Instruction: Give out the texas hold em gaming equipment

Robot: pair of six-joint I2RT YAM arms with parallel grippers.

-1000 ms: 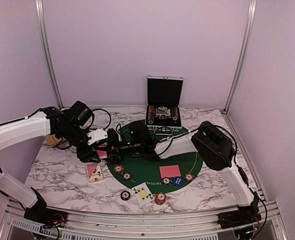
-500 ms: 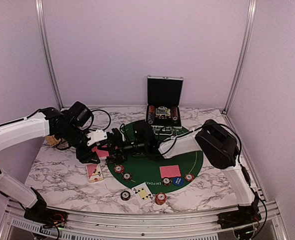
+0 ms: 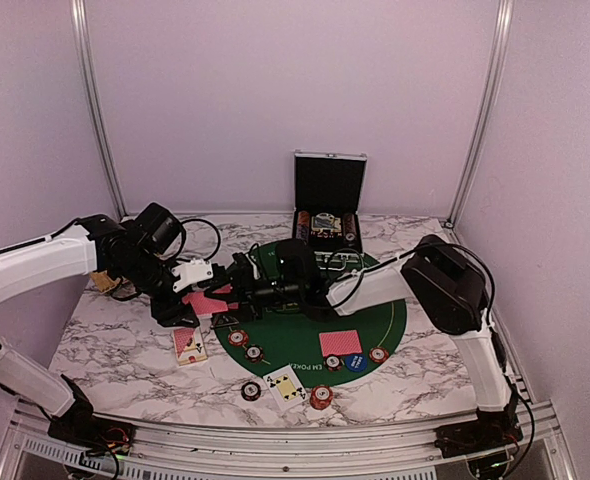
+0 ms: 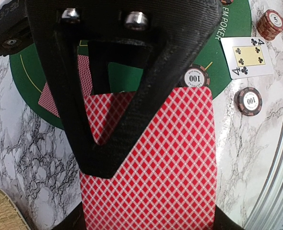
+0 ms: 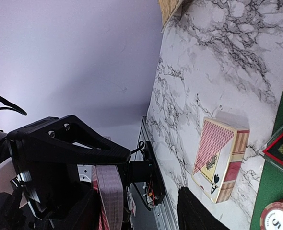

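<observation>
Left gripper (image 3: 205,300) is clamped on the red-backed card deck (image 4: 151,167), which sits between its fingers, while the right gripper (image 5: 136,213) has its fingers part-spread astride the deck's edge, not pinching yet; cards look thin, slick and bendy, so I'd nip just the top card's free edge, lightly.
</observation>
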